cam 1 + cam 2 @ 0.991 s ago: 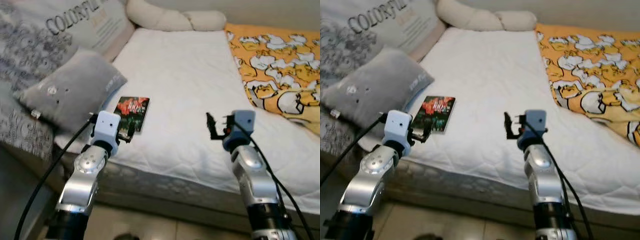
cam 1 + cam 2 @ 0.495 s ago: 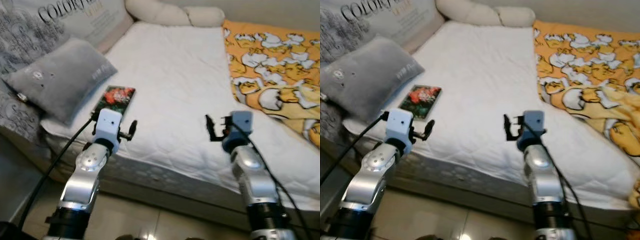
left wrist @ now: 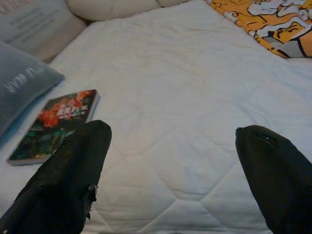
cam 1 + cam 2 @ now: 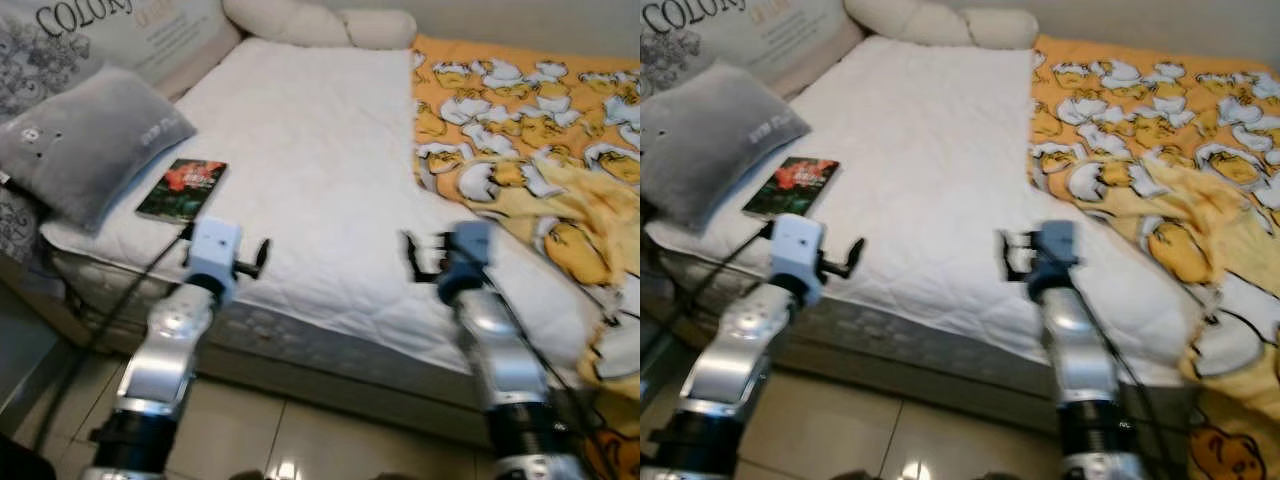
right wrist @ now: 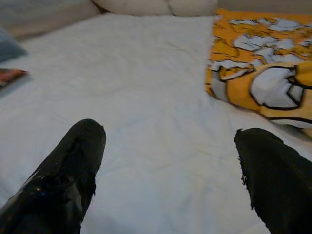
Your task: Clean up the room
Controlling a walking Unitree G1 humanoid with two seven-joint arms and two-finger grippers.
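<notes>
Book [image 4: 182,189]: lies flat on white bed [image 4: 310,150], near-left corner, just beside grey pillow [image 4: 85,140] on its right; cover up, red flowers on dark. Likely the stray item for the tidy-up, my guess.
Handling: thin paperback by the look, so light, semi-stiff, bends if pinched at one corner. Glossy cover prob slippery. Mattress soft, so pressing down sinks it rather than lifting an edge.
Grip spot: long edge facing away from pillow, or near short edge towards bed rim. Slide one finger under, other on cover, bite well into the edge, not the corner. Pillow side is blocked.
Left end effector [image 3: 175,161]: fingers spread wide, holding nothing; hovers over near edge of bed, book ahead and to its left, well apart from it.
Right end effector [image 5: 168,165]: fingers also spread wide, empty; over near bed edge more to the right, yellow duck blanket [image 4: 530,150] ahead to its right.
Blanket: soft, rumpled, covers right side of bed and spills off near-right corner; bulky, needs 2 arms if it's part of the job.
Far end: cream bolster [image 4: 320,22] at the head, printed cushion [image 4: 750,30] far left.
Diff vs 1.0 s ago: whole view shifted, so camera/robot moved right and back a bit. More blanket and floor in view, book + pillow now farther left in frame. Book itself looks unmoved on bed. Arms keep same raised pose, fingers unchanged.
</notes>
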